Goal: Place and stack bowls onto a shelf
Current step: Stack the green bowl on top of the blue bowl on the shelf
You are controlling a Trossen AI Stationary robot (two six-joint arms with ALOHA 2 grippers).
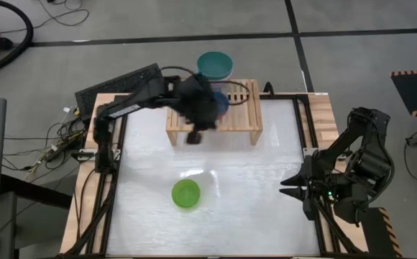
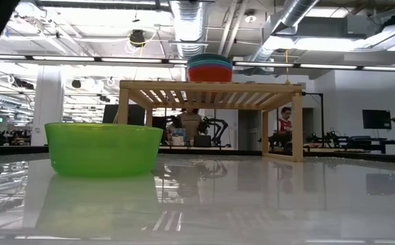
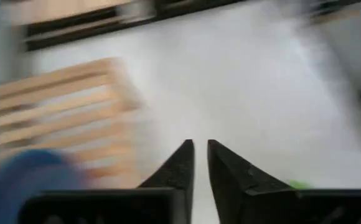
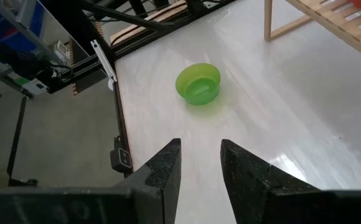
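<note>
**High view: left arm over the shelf, lime bowl alone on the table**

High view shows the left gripper (image 1: 194,135), blurred, above the front edge of the light-wood shelf (image 1: 248,122) at the upper centre of the frame. In its wrist view the two dark fingers (image 3: 179,167) stand nearly together with nothing between them.

A blue bowl (image 1: 221,105) sits on the slats just beside the arm. A dark teal bowl (image 1: 215,63) lies at the shelf's far edge, and in the low view it shows behind the blue bowl, which has a red bowl (image 2: 210,73) beneath.

The lime green bowl (image 1: 186,194) rests upright on the white table (image 1: 266,208), lower centre, well apart from the shelf.

The right gripper (image 1: 289,185) waits at the right edge, fingers parted, empty.
</note>
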